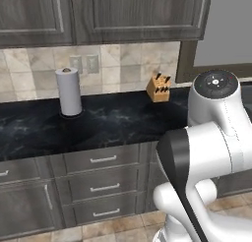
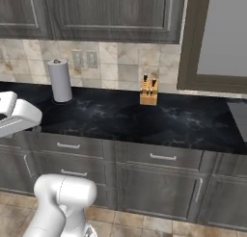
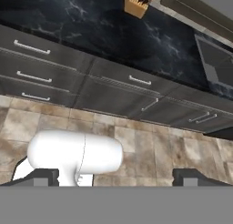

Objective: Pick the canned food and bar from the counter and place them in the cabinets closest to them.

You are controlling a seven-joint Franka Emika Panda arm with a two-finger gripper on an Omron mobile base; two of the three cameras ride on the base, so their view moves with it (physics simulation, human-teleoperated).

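Standing on the black counter (image 1: 118,123), knife block (image 1: 158,87) holding knives, paper towel roll (image 1: 69,92) apart

black marble counter (image 1: 113,120), tiled backsplash (image 1: 123,64), tan floor (image 3: 150,145)

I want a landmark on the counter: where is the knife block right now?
The knife block stands at the back of the black counter against the tiled wall, right of the paper towel roll and just left of the window frame.

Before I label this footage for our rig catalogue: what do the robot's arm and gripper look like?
The arm is glossy white, built of rounded tubular links, with a dark grey band along one link and a dark round cap bearing small white marks on top of a joint. No cables show. The gripper has two small dark, blocky finger tips set wide apart.
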